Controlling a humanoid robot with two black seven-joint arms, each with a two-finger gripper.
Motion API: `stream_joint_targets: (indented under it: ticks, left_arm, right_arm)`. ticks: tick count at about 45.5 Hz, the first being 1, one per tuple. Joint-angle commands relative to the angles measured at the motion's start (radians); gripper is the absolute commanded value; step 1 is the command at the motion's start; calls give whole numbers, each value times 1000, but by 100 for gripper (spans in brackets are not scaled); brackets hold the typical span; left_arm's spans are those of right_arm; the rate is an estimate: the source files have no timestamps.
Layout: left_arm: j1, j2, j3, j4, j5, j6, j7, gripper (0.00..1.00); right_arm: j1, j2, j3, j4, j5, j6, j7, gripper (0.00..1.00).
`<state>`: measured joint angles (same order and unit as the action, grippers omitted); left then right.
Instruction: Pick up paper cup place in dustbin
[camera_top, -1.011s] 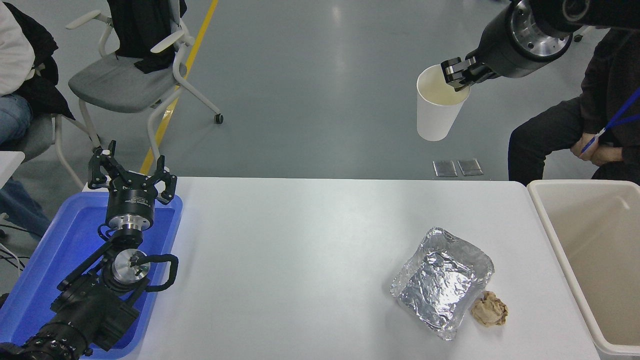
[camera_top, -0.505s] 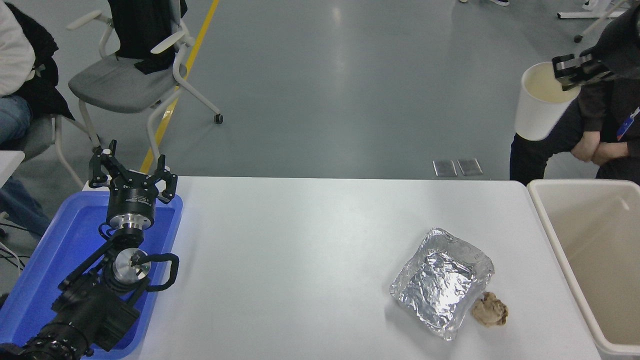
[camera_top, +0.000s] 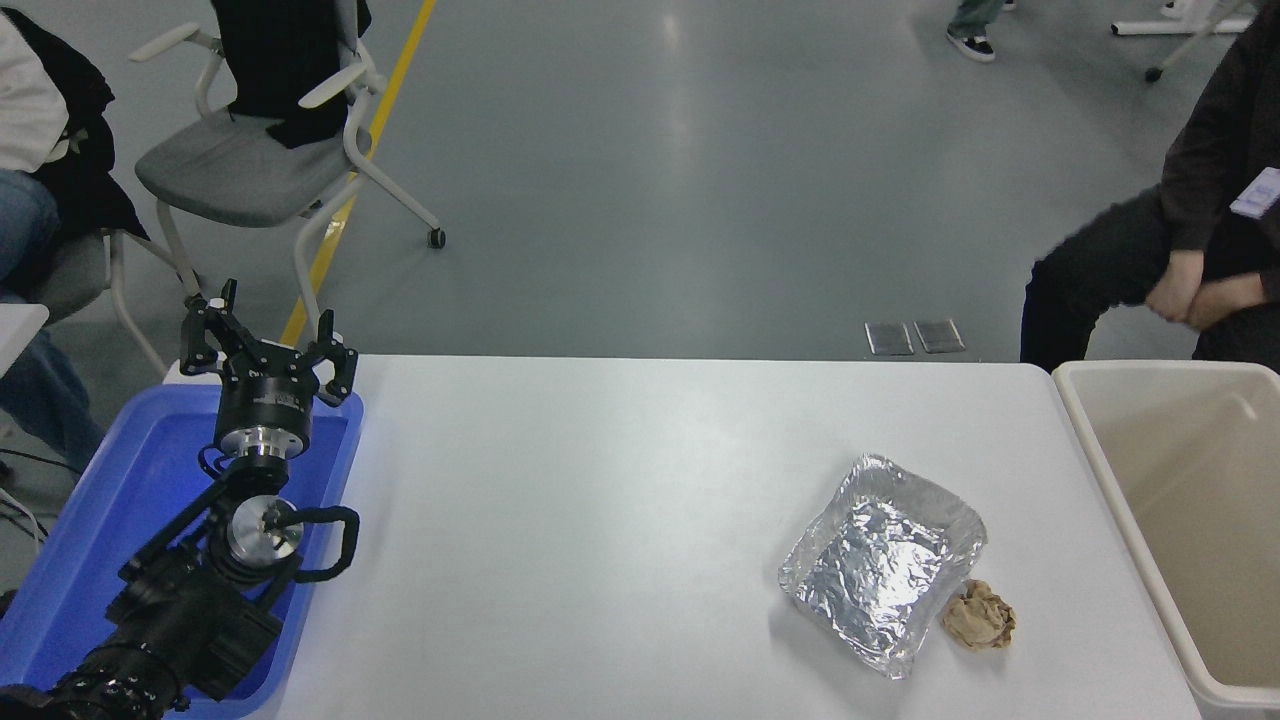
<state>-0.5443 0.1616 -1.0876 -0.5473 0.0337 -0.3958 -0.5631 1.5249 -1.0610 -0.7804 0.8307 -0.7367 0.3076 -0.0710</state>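
The beige dustbin (camera_top: 1100, 460) stands at the table's right edge, and what shows of its inside is bare. The white paper cup is out of view. My right arm and its gripper are out of view too. My left gripper (camera_top: 268, 338) is parked at the lower left over the blue tray, open and empty.
A crumpled foil tray (camera_top: 884, 560) lies at the right middle of the white table (camera_top: 600, 520), with a brown paper ball (camera_top: 979, 617) beside it. A shallow blue tray (camera_top: 90, 530) sits at the left. A person (camera_top: 1180, 270) sits at the far right, and a chair (camera_top: 250, 160) stands at the far left.
My right gripper, shut on the paper cup, moved to the right high above the table and left the picture with the cup. The left arm has not moved.
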Motion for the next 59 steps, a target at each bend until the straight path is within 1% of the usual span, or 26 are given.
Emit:
stream_joint_targets:
  ticks: [1, 6, 12, 19, 24, 36, 37, 38, 39, 40, 41, 59]
  left_arm:
    - [0, 0, 0, 1, 0, 0, 0, 99]
    - [0, 0, 0, 0, 0, 0, 0, 99]
    - [0, 0, 0, 0, 0, 0, 0, 99]
    - [0, 0, 0, 1, 0, 0, 0, 99]
    - [0, 0, 0, 1, -1, 0, 0, 99]
    - [0, 0, 0, 1, 0, 0, 0, 99]
    - [0, 0, 0, 1, 0, 0, 0, 99]
    - [0, 0, 0, 1, 0, 0, 0, 99]
    - [0, 0, 0, 0, 0, 0, 0, 99]
    - [0, 0, 0, 0, 0, 0, 0, 99]
    - [0, 0, 0, 1, 0, 0, 0, 99]
    - [0, 0, 0, 1, 0, 0, 0, 99]
  right_arm:
    - [-501, 55, 412, -185, 2, -117, 2, 0]
    - [-656, 160, 536, -271, 6, -168, 0, 0]
    - [-761, 286, 602, -366, 14, -226, 0, 0]
    - [-828, 406, 602, -481, 118, -272, 2, 0]
    - [-861, 461, 602, -571, 181, -286, 2, 0]
    - [-878, 483, 602, -587, 198, -311, 4, 0]
    - [-876, 483, 602, -587, 198, -311, 4, 3]
    - [-876, 483, 602, -585, 200, -311, 4, 18]
    - [-876, 483, 602, -584, 200, -309, 4, 44]
    - [-876, 483, 602, -585, 200, -311, 4, 78]
    - [-874, 483, 604, -584, 201, -309, 4, 100]
    - [-825, 478, 602, -513, 207, -300, 5, 100]
